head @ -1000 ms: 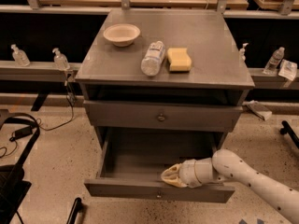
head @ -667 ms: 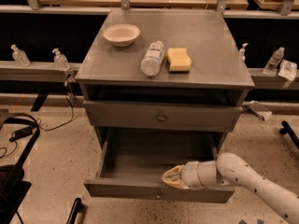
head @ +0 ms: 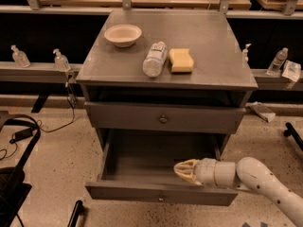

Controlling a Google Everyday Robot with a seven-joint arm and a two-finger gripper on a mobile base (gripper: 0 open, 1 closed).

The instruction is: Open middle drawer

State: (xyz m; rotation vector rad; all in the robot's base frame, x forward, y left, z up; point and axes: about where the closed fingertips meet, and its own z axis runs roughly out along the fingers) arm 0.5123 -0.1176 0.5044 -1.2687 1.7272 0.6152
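The middle drawer [head: 142,160] of the grey cabinet is pulled out, and its flat front with a small knob [head: 161,198] faces me low in the camera view. The inside shows bare grey metal. My gripper [head: 183,170] reaches in from the right on a white arm [head: 265,181] and hovers over the drawer's right front part, just behind the front panel and pointing left. Above it, a drawer front with a round knob [head: 163,119] sits pushed in. Anything below the pulled-out drawer is hidden by it.
On the cabinet top [head: 213,37] are a white bowl [head: 122,34], a plastic bottle lying on its side [head: 154,58] and a yellow sponge [head: 181,60]. Small bottles stand on ledges at the left [head: 60,59] and right [head: 278,60]. Black cables [head: 21,134] lie on the floor at the left.
The gripper has shifted slightly right and up inside the drawer. The drawer itself stands where it was.
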